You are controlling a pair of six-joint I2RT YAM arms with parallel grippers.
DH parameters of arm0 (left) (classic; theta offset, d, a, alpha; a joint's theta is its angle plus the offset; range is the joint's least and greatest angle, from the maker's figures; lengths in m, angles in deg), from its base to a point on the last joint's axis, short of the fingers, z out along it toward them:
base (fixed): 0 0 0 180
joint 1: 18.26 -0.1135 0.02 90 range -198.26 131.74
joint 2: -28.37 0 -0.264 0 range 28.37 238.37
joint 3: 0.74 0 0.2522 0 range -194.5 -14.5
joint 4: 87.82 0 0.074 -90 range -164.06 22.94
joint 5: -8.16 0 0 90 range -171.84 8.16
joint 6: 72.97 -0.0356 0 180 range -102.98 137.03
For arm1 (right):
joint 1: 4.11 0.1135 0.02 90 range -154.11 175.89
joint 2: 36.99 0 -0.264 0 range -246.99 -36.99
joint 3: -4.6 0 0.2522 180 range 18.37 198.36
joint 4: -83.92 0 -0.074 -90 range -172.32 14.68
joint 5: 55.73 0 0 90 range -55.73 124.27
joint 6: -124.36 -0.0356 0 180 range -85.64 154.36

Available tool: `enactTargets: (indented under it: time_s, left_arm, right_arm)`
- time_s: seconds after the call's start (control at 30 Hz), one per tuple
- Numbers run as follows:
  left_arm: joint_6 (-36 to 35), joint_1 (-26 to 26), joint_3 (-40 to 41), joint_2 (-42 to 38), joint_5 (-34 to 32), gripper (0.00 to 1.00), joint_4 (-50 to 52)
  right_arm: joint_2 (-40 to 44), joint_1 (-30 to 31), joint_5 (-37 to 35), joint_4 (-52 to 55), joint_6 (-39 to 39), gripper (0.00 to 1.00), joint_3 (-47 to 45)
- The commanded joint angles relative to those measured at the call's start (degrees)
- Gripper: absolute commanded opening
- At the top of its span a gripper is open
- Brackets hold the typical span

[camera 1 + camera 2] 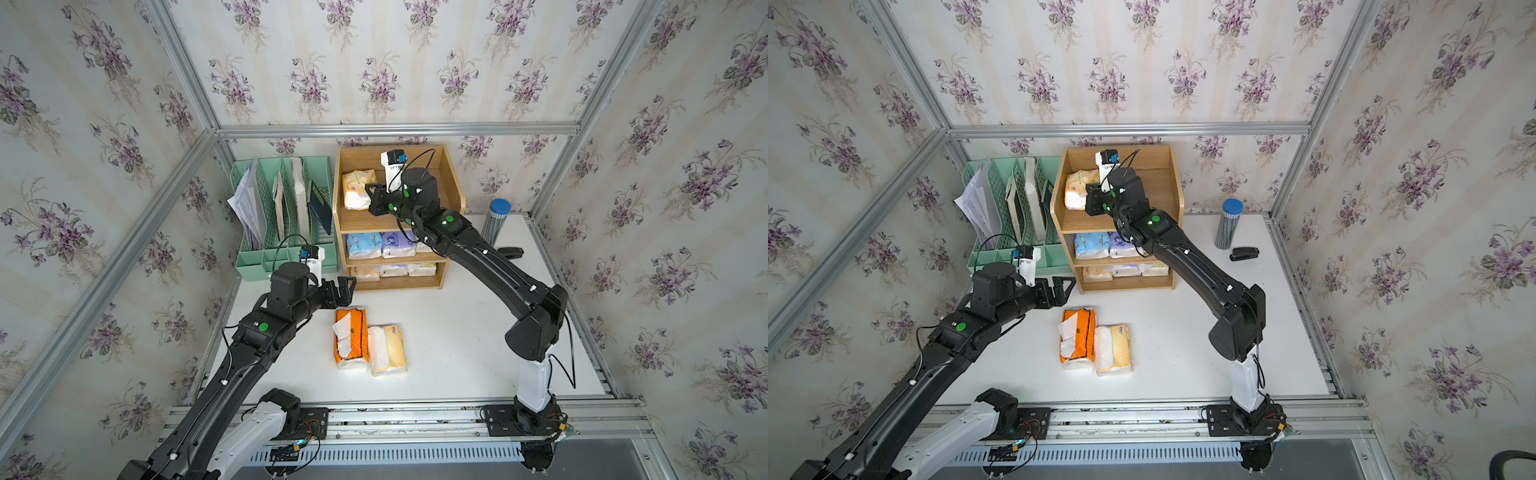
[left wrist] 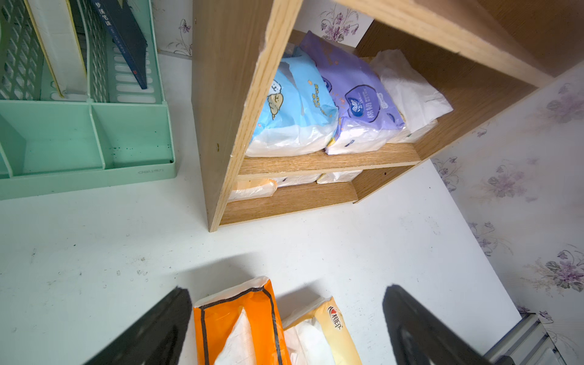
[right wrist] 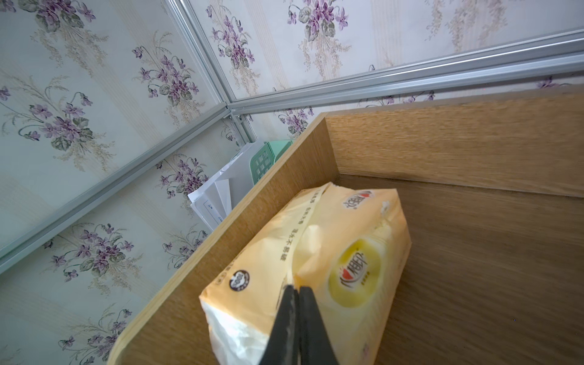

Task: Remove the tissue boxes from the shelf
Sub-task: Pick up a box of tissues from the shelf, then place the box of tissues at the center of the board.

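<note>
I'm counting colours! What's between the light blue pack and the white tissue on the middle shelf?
A purple pack, right beside the light blue pack; the left wrist view shows it.

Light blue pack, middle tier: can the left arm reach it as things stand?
Probably yes. The left tool is open and empty, in front of the shelf near its left side. The light blue pack sits at that end of the open front, nothing before it. The right arm crosses only the far end.

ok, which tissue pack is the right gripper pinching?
The cream-yellow pack alone on the shelf's top tier; the right gripper is shut on its wrapper.
</note>
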Motion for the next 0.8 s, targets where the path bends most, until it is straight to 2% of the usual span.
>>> enactTargets:
  time_s: [0.0,0.3,0.47,0.6,0.77]
  left_arm:
    - [0.6,0.0,-0.7,-1.1,1.3,0.99,0.7]
    - [2.7,1.3,1.2,-4.3,3.0,0.99,0.5]
    - [5.7,3.8,2.7,-5.6,2.9,0.99,-1.7]
    - [7.4,8.6,3.0,-6.1,1.6,0.99,-4.2]
    - [7.9,15.3,3.3,-7.1,-3.9,0.99,-4.2]
  right_arm:
    - [4.5,0.0,0.8,-0.7,2.3,0.00,-4.0]
    - [26.7,0.0,4.0,-7.1,2.6,0.00,-30.9]
    - [37.8,0.0,4.5,-9.0,0.4,0.00,-45.4]
    - [46.5,0.2,7.7,-12.3,-2.0,0.00,-58.3]
    - [56.8,0.5,7.7,-13.8,-4.3,0.00,-71.2]
